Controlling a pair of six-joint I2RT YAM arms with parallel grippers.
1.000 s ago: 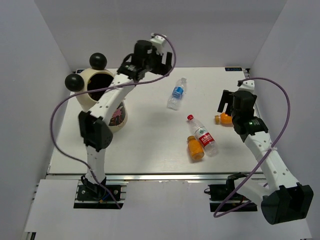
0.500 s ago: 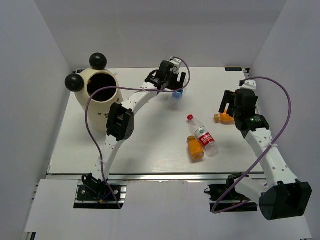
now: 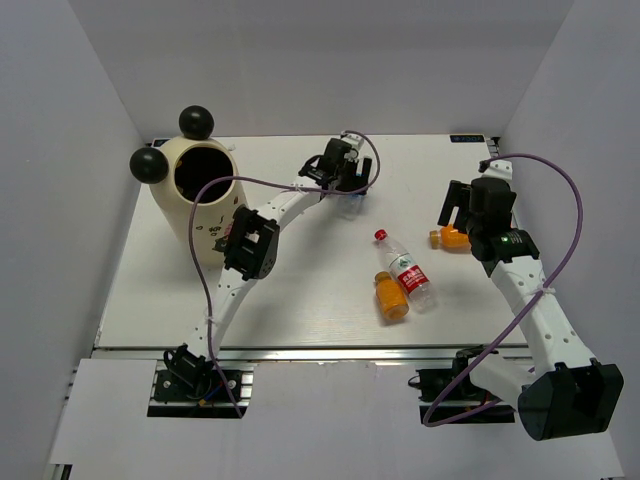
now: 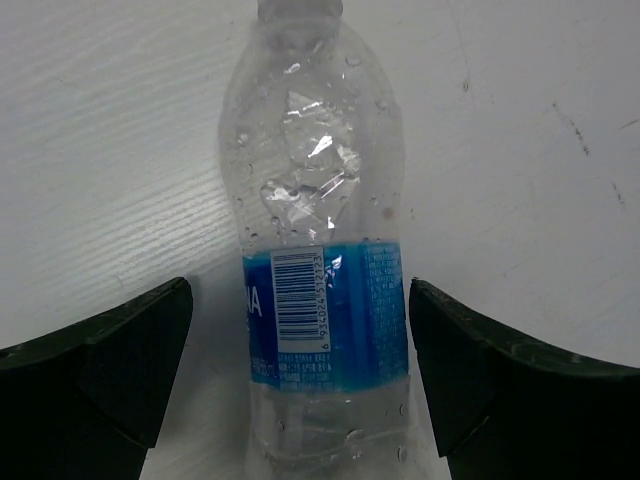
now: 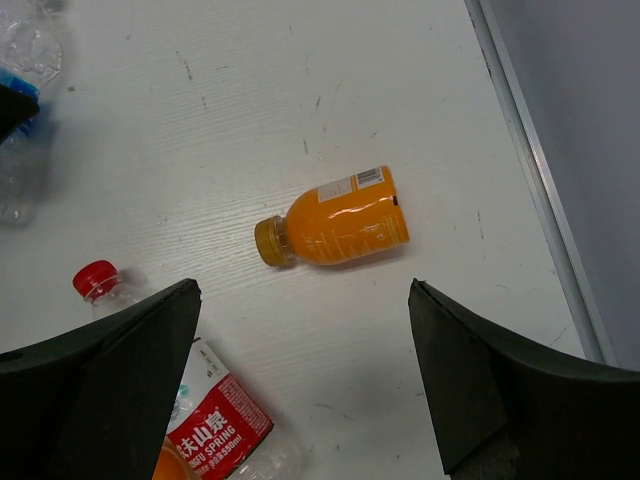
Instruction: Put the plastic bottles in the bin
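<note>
Lying side by side at near centre: small orange-filled plastic bottle [image 3: 391, 298], clear red-capped red-label bottle [image 3: 405, 268]. Right gripper [image 5: 303, 300] wide, empty, hanging above second orange-filled bottle [image 5: 335, 228], likely next pick. Left gripper [image 4: 300, 290] wide, straddling crumpled clear blue-label bottle [image 4: 318, 230] flat on white table [image 4: 520, 120], ready to close. Cream-white rounded bin [image 3: 168, 205] far left, dark mouth open.

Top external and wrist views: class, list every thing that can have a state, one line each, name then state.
Bin: upright, mouth open.
Blue-label bottle: lying flat between the left fingers, not gripped.
Red-cap bottle: lying flat, capped.
Middle orange bottle: lying flat beside the red-cap bottle.
Right-hand orange bottle: lying flat, capped.
Left gripper: open.
Right gripper: open, empty.
</note>
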